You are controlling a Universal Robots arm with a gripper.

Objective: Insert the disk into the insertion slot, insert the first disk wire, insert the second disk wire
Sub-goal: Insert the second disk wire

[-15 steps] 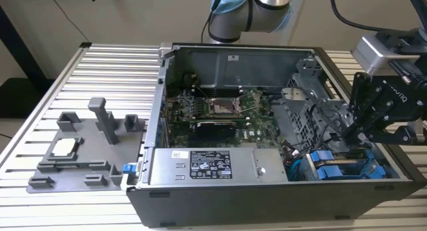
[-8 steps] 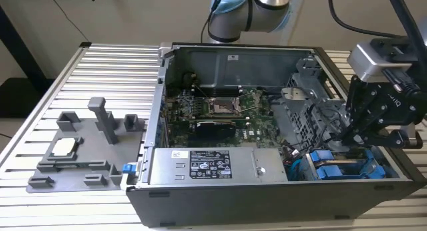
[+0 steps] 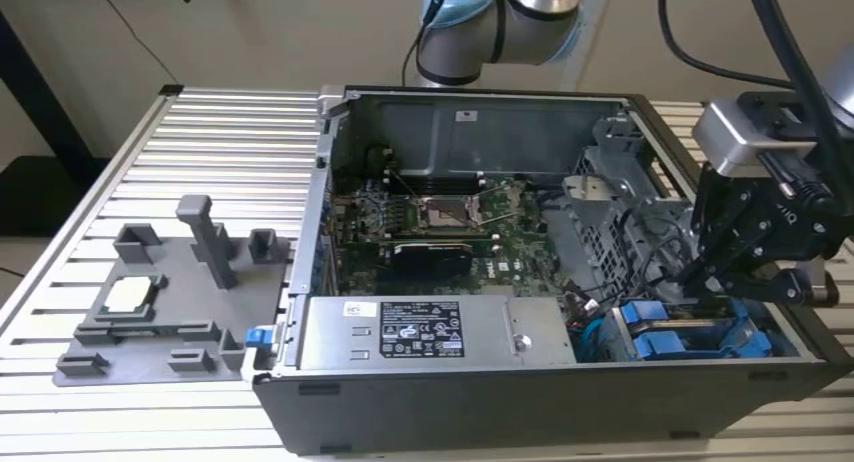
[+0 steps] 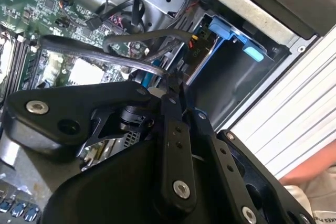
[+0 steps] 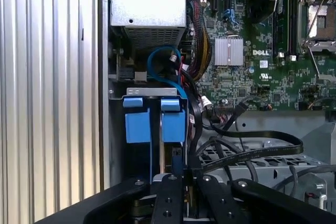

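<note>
Tool inside case beside blue-framed disk — fingers closed.

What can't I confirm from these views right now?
- Gripper, exterior view: fingertips sink behind the drive cage; open or shut unclear.
- Blue carriers, first wrist view: only the ends show, so the drives' seating is unclear.
- Cables, both wrist views: the gripper body covers their ends.
</note>
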